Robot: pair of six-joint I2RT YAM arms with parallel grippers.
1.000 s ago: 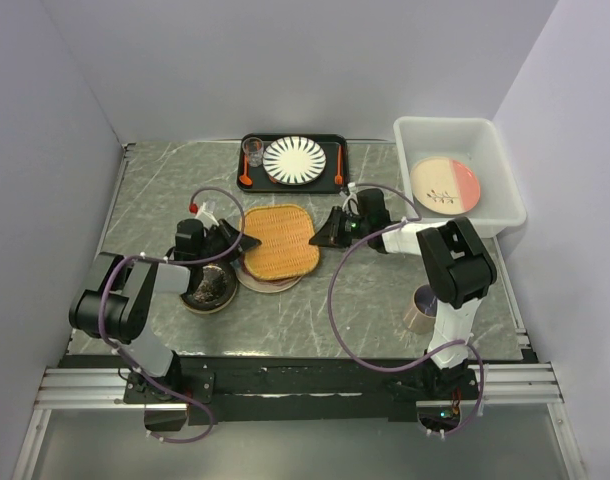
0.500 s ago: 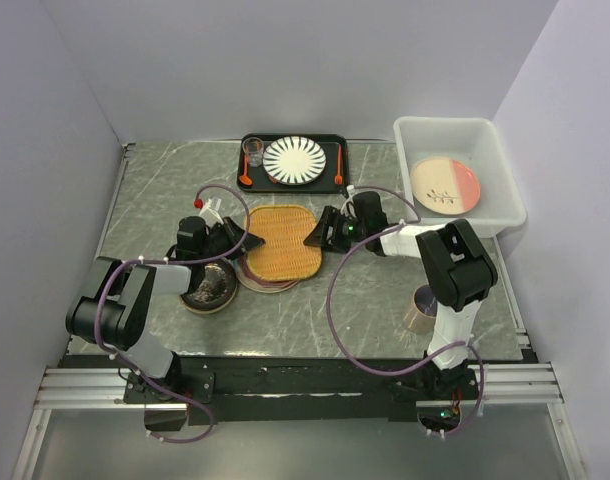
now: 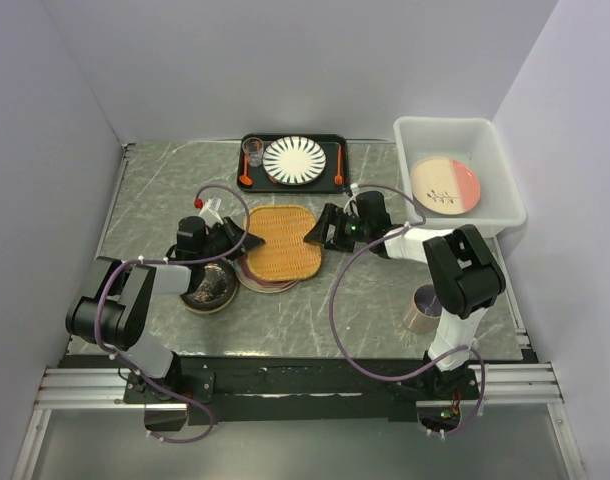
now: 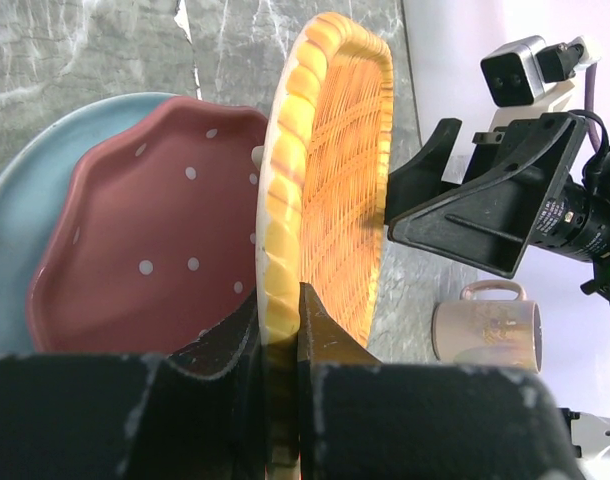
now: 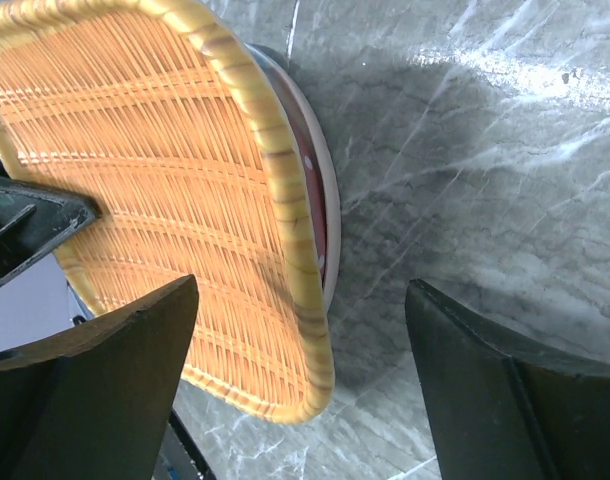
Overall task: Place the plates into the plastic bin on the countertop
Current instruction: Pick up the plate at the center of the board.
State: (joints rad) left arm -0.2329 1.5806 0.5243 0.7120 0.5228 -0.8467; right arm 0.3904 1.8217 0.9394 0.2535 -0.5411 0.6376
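Observation:
A tan woven plate lies tilted over a stack at the middle of the countertop. My left gripper is shut on its left rim. Under it sit a pink dotted plate and a pale blue one. My right gripper stands open at the woven plate's right edge, its rim between the spread fingers without contact. A dark brown patterned plate rests below the left gripper. The plastic bin at the back right holds a cream and pink plate with a sprig.
A black tray at the back carries a striped white plate, a glass and orange utensils. A mug stands by the right arm's base. Purple cables loop over both arms.
My right gripper's jaws have spread wide at the woven plate's right edge. The left gripper has lifted its side of the plate a little and still holds it.

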